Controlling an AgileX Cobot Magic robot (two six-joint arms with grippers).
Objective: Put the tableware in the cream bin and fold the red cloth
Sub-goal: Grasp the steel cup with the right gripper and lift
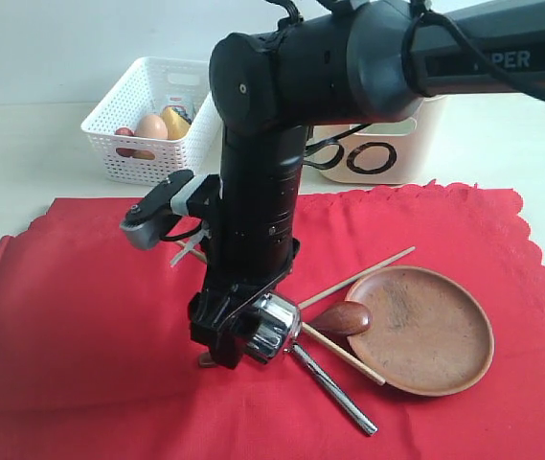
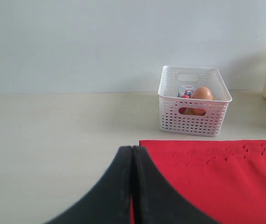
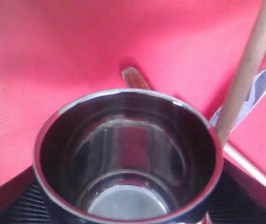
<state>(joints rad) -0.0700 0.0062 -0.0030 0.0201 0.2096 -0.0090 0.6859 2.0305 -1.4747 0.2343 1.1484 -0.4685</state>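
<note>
Most of the task is waiting to be done, judging from how things are lying; the right end effector [image 1: 243,340] is reaching across the middle of the red cloth [image 1: 80,316] and is clasping the shiny steel cup [image 1: 277,326], its jaws standing wide with one set against each side of the cup's wall and the cup's open mouth facing the wrist camera; whether the cup is resting on the cloth or hanging just clear of it cannot be told; the round brown plate [image 1: 435,331] is sitting on the cloth to the cup's right in the exterior view, the dark wooden spoon [image 1: 341,318] is leaning its bowl against the plate's rim, the two thin wooden chopsticks [image 1: 358,278] are lying one on each side of the spoon, and the metal knife [image 1: 334,388] is lying just beside the cup; none of these is in the cream bin [image 1: 397,153], which is standing on the counter [image 1: 23,144] beyond the cloth, its inside hidden behind the arm; no bowl is showing anywhere, so whether it is already binned cannot be told; the cloth is lying spread flat, not yet folded, and the folding is probably having to wait until it is cleared; the left end effector [image 2: 133,186] is hovering with its jaws pressed together, holding nothing, by the cloth's corner and facing the white lattice basket [image 2: 193,100]
</note>
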